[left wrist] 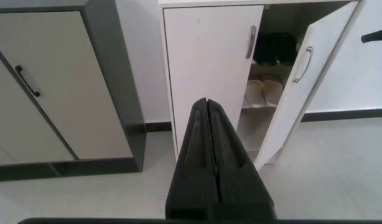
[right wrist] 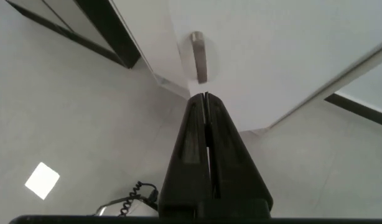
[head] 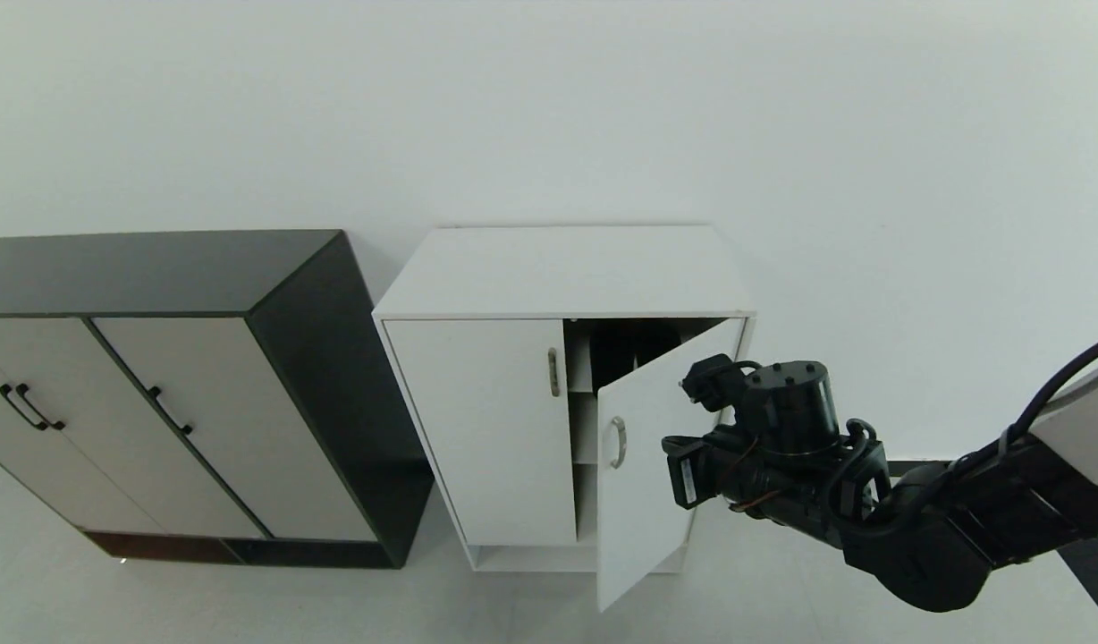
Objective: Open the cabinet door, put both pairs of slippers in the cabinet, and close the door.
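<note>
Right claw (right wrist: 206, 96), pressed together, sat at the ajar cabinet door (head: 643, 510) beside its handle (head: 618, 442) — presumably to push it closed, dark slippers (left wrist: 275, 48) and pale slippers (left wrist: 264, 92) shelved — left claw (left wrist: 206, 102) likewise together.

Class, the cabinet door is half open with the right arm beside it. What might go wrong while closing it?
The right gripper, jaws shut, sits close by the handle of the door; a push might slip off or snag the handle.
The door stands ajar; a hard shove may bounce it back open.
</note>
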You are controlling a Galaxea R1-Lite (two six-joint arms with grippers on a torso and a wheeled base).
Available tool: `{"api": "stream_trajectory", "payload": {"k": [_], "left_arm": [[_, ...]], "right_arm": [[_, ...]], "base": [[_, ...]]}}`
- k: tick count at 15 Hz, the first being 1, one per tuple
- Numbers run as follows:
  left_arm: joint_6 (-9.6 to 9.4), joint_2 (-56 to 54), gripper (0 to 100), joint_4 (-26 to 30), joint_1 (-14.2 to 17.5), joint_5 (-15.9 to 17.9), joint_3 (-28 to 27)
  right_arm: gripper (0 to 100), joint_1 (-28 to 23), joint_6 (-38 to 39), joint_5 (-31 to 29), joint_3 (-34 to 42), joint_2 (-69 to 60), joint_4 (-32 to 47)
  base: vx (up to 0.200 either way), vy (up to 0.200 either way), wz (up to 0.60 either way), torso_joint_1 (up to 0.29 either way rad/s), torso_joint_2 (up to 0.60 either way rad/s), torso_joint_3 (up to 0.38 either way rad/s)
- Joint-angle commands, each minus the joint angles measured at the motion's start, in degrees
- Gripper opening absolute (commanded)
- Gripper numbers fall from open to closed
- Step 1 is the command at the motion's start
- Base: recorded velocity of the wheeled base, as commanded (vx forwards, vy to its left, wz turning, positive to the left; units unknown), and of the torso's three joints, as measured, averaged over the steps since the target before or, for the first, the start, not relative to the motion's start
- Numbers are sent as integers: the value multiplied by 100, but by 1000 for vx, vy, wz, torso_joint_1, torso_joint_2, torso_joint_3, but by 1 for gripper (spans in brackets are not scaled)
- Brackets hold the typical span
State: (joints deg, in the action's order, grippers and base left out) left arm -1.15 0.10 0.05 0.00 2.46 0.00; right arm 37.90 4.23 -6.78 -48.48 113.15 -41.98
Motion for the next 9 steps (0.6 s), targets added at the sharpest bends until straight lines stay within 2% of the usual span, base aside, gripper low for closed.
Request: {"api": "stream_trajectory", "payload": {"k": [1,8,9], "left_arm": [[0,-1,0,4,0,0,0],[0,-1,0,4,0,0,0],[9,-1,0,-5,0,0,0]], "right_arm": [[0,-81,-36,10,76,110,-47],[0,-116,-107,63,225,154,-240],[0,-116,-115,80,260,146,-258]], "base": [[0,0,0,0,0,0],[200,0,0,3,-3,4],[0,0,0,0,0,0]]}}
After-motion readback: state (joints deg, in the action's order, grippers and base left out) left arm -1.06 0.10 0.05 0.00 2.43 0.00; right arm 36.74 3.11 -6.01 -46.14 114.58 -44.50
